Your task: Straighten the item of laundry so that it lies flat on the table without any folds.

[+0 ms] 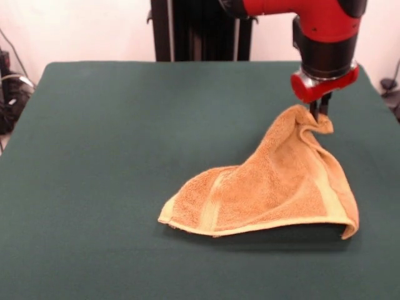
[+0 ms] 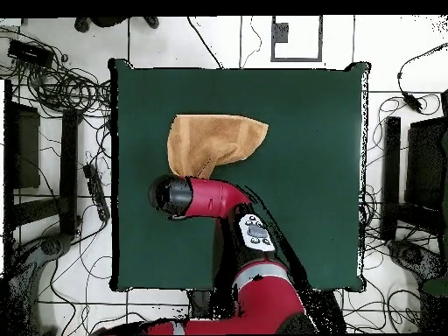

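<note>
While hand (image 1: 319,114) pinches towel (image 1: 275,187) — peaked, half-lifted

The arm (image 1: 300,9) is glossy red with black joints. Its last section is a thick black cylinder ending in a red collar (image 1: 324,83) with a flat lip, from which two thin black fingers (image 1: 324,105) stick out. From above, a light grey panel (image 2: 255,233) with small dark buttons sits on the red shell, and the arm's end cap (image 2: 168,194) is black.
</note>
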